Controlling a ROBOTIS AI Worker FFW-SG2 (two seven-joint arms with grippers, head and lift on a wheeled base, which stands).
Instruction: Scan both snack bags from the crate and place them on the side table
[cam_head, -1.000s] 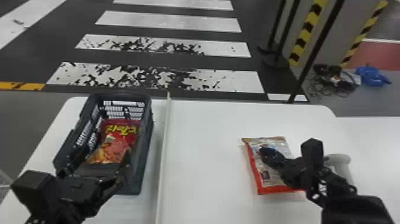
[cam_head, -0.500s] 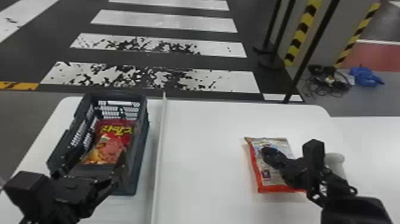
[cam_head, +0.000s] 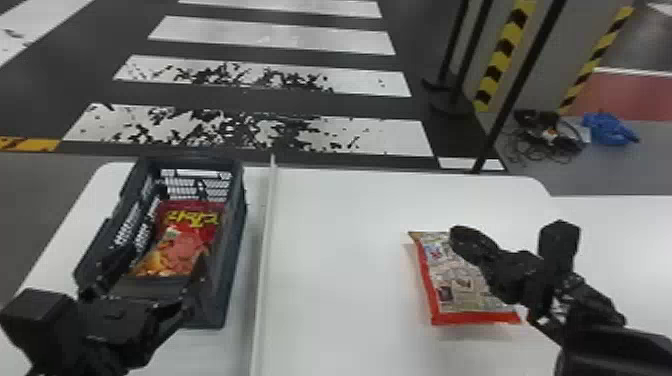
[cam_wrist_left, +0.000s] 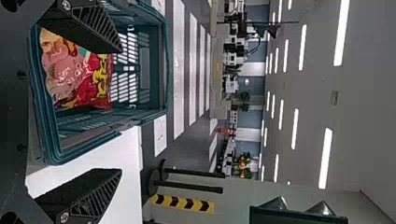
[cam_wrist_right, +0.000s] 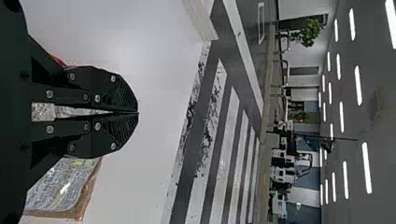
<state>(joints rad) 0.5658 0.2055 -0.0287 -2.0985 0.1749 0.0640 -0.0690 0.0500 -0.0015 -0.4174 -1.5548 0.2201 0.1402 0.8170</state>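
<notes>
Snack bags are lying in two spots: the red snack bag (cam_head: 185, 245) is resting inside the dark crate (cam_head: 236, 215) at the lower left of the head view, and the other snack bag (cam_head: 447, 280), with red edges, is lying on the white worktop (cam_head: 340, 280) at the lower right. The left tool (cam_head: 165, 255) is keeping its fingers wide apart at the near end of the crate. The right tool (cam_head: 461, 237) is hanging over the other snack bag, and its fingertips are touching each other.
</notes>
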